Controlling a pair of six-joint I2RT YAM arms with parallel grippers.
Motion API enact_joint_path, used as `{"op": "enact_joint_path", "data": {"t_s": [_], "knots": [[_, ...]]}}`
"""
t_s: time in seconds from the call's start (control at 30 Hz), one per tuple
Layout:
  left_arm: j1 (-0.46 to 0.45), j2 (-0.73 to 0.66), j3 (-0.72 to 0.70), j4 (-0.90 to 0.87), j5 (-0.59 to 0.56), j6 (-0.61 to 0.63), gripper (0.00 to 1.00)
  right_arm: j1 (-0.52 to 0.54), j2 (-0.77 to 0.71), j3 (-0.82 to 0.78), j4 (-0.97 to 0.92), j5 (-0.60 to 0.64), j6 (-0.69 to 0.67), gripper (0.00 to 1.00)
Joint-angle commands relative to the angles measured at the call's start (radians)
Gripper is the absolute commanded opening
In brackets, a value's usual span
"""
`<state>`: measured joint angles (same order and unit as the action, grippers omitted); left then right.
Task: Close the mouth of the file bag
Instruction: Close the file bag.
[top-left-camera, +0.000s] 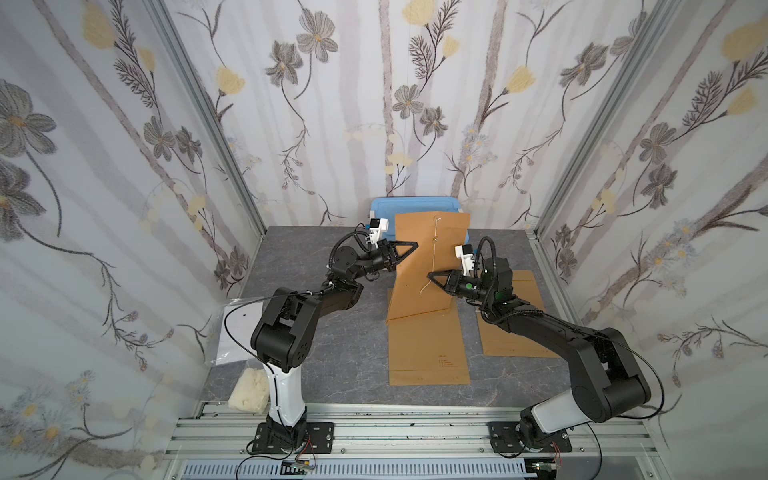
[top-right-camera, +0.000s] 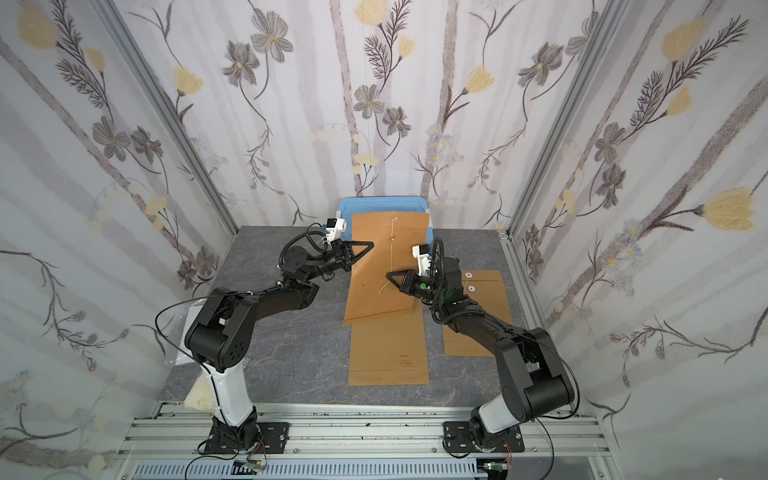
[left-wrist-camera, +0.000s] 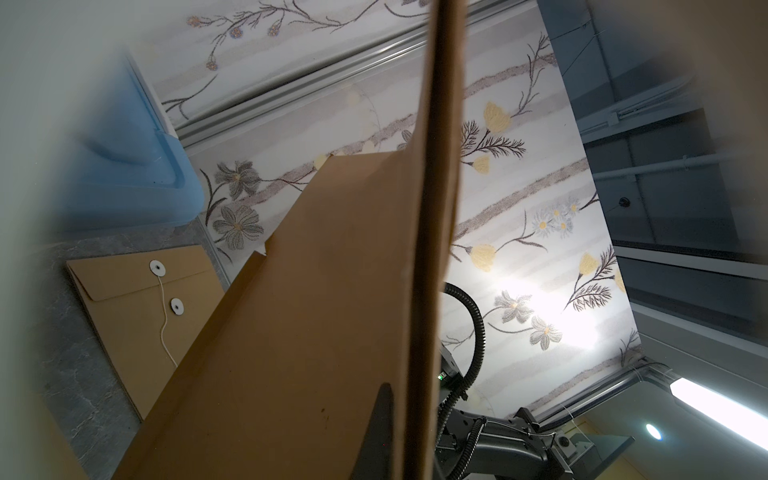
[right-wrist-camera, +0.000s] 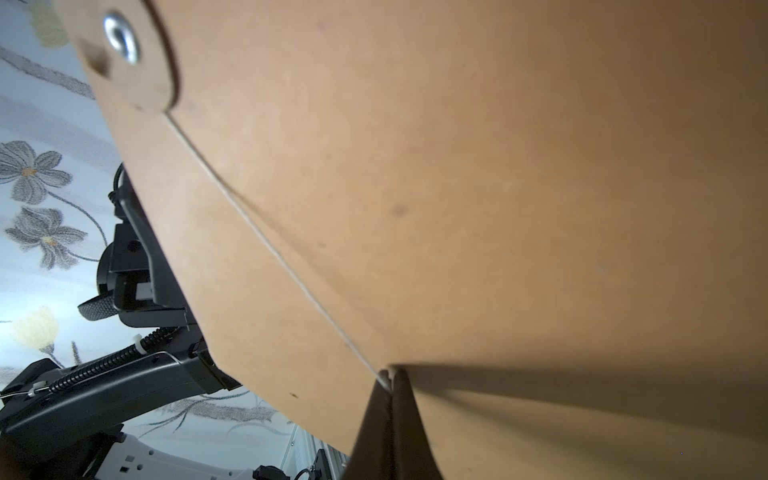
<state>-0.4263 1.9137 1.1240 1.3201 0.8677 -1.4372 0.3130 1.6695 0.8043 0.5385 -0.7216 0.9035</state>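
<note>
Floral-papered walls on three sides; below, a grey stone-patterned tabletop (top-left-camera: 332, 353), with an aluminium rail (top-left-camera: 395, 432) along 6 o'clock.

At the tabletop's centre, held clear of the surface and tilted: the file bag (top-left-camera: 419, 286), brown kraft, upper end toward 12 o'clock. Gripped at its 9 o'clock edge by the left gripper (top-left-camera: 409, 248), jaws pressed together on the paper. At its 3 o'clock side, the right gripper (top-left-camera: 431, 275), jaws pinched tight on the string (top-left-camera: 434, 253). In the right wrist view, that string taut from the round button (right-wrist-camera: 124, 54) down to the closed tips.

Directly beneath, reaching toward 6 o'clock: a second file bag (top-left-camera: 428, 357), flat on the table, its far end covered by the raised one.

Between 3 and 4 o'clock, partly under the right arm: a third file bag (top-right-camera: 494, 291), flap folded shut, with two white discs (top-right-camera: 469, 275) on its face.

At 12 o'clock, against the back wall and partly hidden behind the raised bag's upper end: a blue bin (top-left-camera: 386, 205).

At 8 o'clock, by the side wall: a clear plastic sleeve (top-left-camera: 232, 336), crossed by the left arm's cable. At 7 o'clock, just beside the left arm's base: a cream-coloured lump (top-left-camera: 249, 392), material impossible to tell.
</note>
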Motion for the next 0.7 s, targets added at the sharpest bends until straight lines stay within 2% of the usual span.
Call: {"op": "enact_joint_path", "data": {"t_s": [0.0, 0.2, 0.37, 0.67], "knots": [[0.004, -0.014, 0.004, 0.090, -0.008, -0.026, 0.00, -0.033, -0.011, -0.010, -0.025, -0.035, -0.001, 0.00], [0.004, -0.005, 0.004, 0.090, -0.005, -0.028, 0.00, -0.106, -0.064, 0.009, -0.166, -0.061, -0.069, 0.00], [0.004, -0.005, -0.004, 0.089, -0.003, -0.027, 0.00, -0.163, -0.111, 0.082, -0.349, -0.110, -0.154, 0.00], [0.004, -0.014, -0.020, 0.090, 0.004, -0.027, 0.00, -0.228, -0.132, 0.248, -0.642, -0.098, -0.283, 0.00]]}}
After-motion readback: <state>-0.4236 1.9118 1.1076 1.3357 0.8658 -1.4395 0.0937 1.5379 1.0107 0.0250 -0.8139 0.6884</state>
